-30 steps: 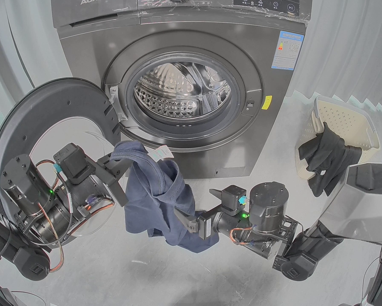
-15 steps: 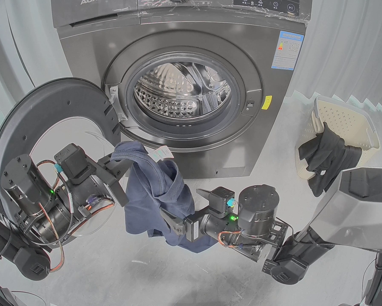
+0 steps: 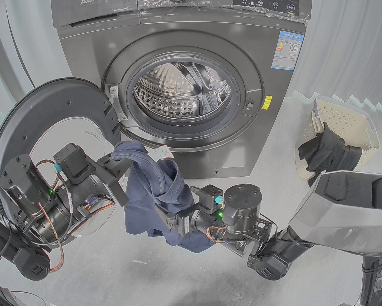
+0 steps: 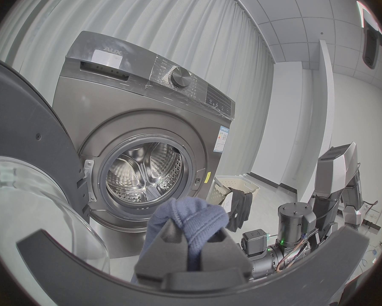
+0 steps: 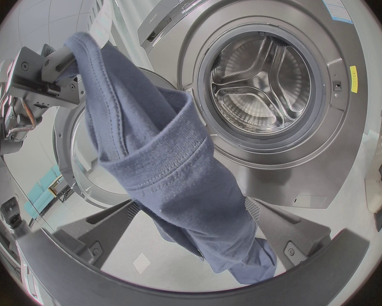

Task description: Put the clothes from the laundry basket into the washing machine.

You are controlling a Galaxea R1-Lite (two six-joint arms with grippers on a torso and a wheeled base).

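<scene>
A navy blue garment (image 3: pixel 157 192) hangs in front of the washing machine (image 3: pixel 178 64), below its open drum (image 3: pixel 182 92). My left gripper (image 3: pixel 119 161) is shut on the garment's top edge, and the pinched cloth (image 4: pixel 195 222) bulges between the pads in the left wrist view. My right gripper (image 3: pixel 167 215) is open at the garment's lower part. In the right wrist view the cloth (image 5: pixel 169 162) hangs between the spread fingers (image 5: pixel 114 217). The cream laundry basket (image 3: pixel 352 120) stands at the right with dark clothes (image 3: pixel 327 156) draped over its rim.
The round washer door (image 3: pixel 42 115) is swung fully open to the left, just behind my left arm. Grey floor (image 3: pixel 135 273) lies open in front of the machine. A pleated curtain (image 3: pixel 352 35) hangs behind.
My right arm has moved left, bringing its open gripper up against the lower part of the hanging garment. The left gripper and the garment's top have stayed in place.
</scene>
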